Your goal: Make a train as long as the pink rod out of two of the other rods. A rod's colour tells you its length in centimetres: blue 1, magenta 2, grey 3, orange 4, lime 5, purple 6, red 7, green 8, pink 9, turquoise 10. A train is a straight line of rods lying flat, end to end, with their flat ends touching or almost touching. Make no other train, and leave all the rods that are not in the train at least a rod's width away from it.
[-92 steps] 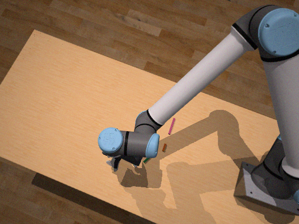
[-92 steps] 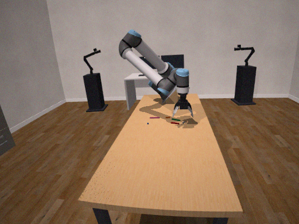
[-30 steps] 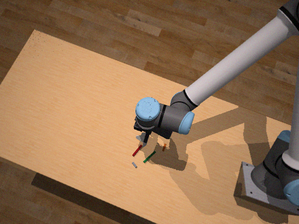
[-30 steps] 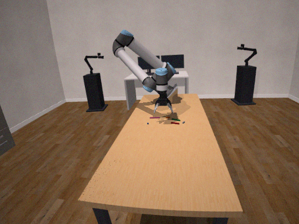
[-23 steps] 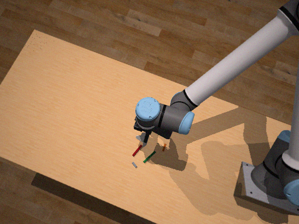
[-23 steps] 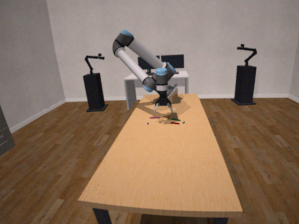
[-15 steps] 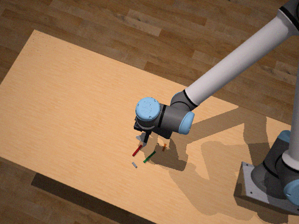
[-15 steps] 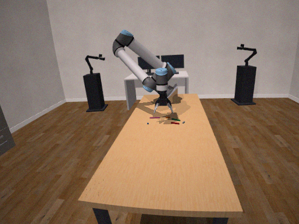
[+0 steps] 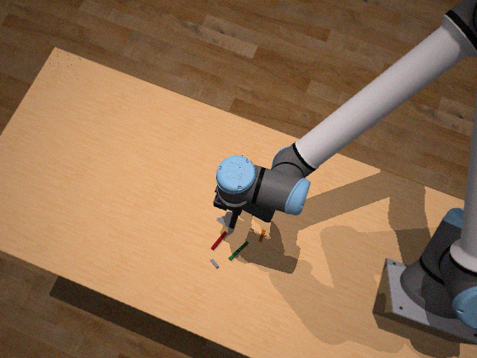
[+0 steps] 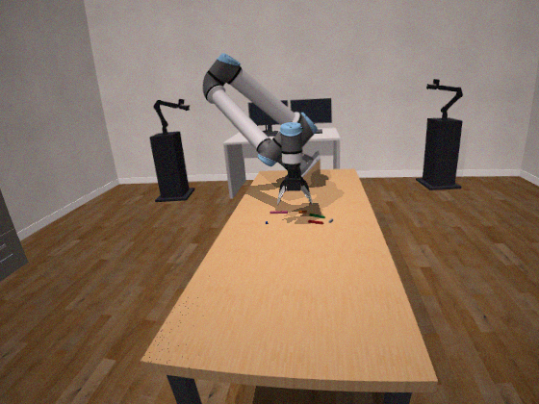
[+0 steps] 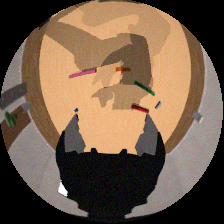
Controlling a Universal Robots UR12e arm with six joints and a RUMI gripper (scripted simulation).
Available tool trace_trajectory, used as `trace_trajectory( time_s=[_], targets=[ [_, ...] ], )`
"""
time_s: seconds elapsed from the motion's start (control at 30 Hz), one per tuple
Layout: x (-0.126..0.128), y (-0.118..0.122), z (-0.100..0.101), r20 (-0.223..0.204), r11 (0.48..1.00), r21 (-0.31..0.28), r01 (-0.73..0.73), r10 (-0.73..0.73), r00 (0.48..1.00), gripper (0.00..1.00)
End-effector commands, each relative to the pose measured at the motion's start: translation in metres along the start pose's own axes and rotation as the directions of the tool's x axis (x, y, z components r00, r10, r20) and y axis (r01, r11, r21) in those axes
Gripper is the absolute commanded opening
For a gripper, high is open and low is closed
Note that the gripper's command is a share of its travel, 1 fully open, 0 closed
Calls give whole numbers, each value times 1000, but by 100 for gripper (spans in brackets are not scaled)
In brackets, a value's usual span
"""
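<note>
Gripper (image 9: 230, 225) (image 10: 295, 204) (image 11: 111, 114) fully open and empty above the table; green rod (image 9: 238, 251) (image 10: 317, 215) (image 11: 145, 88) lies near red rod (image 9: 219, 240) (image 10: 316, 222) (image 11: 140, 108), apart from tiny blue rod (image 10: 267, 222) (image 11: 76, 110), which a misaligned grasp could knock askew.

Swung gripper (image 9: 229, 223) (image 10: 295, 204) (image 11: 111, 114) from grey rod's (image 9: 215, 263) (image 10: 331, 220) (image 11: 158, 105) side towards pink rod (image 10: 278, 212) (image 11: 82, 73); from top, uncovered red rod (image 9: 219, 240) (image 10: 316, 222) (image 11: 140, 108), hid pink.
</note>
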State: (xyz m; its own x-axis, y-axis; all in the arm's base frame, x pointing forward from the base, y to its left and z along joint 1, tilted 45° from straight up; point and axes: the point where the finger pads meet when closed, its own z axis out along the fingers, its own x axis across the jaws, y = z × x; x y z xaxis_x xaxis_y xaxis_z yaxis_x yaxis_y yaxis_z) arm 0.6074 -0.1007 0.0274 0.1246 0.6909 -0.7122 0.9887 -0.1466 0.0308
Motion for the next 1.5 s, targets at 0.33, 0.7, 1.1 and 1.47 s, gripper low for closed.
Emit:
trace_trajectory(
  time_s=[0.33, 0.7, 1.1, 1.47],
  targets=[
    [2, -2, 1, -1, 1000, 1, 4, -4, 1000, 100],
    [2, -2, 1, -1, 1000, 1, 4, -4, 1000, 100],
    [-2, 0, 0, -1, 1000, 1, -25, 25, 1000, 100],
    [-25, 9, -2, -3, 970, -1, -244, 244, 970, 100]
  ],
)
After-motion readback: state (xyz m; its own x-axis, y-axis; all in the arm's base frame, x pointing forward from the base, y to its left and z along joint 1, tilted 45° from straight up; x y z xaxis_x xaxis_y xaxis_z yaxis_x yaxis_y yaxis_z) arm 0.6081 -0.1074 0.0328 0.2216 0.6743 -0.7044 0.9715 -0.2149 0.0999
